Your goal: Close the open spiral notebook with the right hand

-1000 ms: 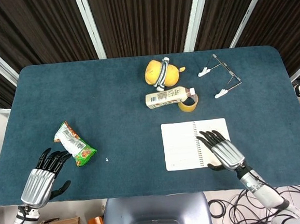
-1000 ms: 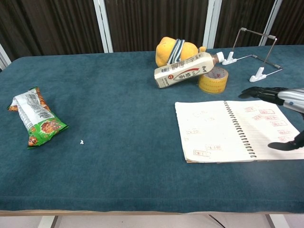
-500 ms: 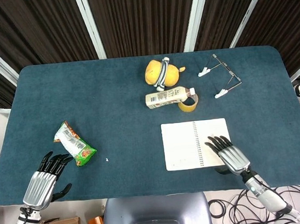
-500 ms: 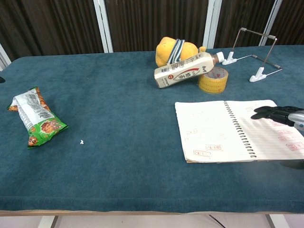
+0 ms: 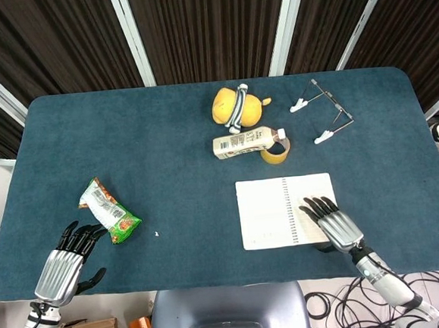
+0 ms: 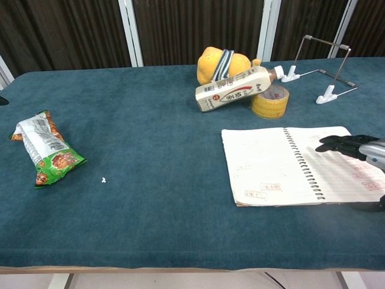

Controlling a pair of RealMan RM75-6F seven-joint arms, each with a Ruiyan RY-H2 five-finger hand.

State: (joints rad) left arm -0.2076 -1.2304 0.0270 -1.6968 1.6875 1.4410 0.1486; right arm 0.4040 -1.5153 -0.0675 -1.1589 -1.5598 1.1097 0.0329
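Tabletop unchanged; right hand [image 5: 334, 222] stays over open notebook [image 5: 267, 213].

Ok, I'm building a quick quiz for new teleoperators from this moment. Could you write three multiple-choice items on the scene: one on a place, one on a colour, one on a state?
1. Where does the bottle lie?
A. Beside the snack packet
B. Between the plush toy and the notebook
C. On the notebook

2. What colour is the tape roll?
A. Yellow
B. Red
C. White

3. How is the spiral notebook?
A. Closed
B. Standing on edge
C. Open flat

Answers:
1 B: it lies just below the plush toy, above the notebook in the head view.
2 A: the chest view shows it yellow.
3 C: both pages lie flat, with the right hand over the right page.
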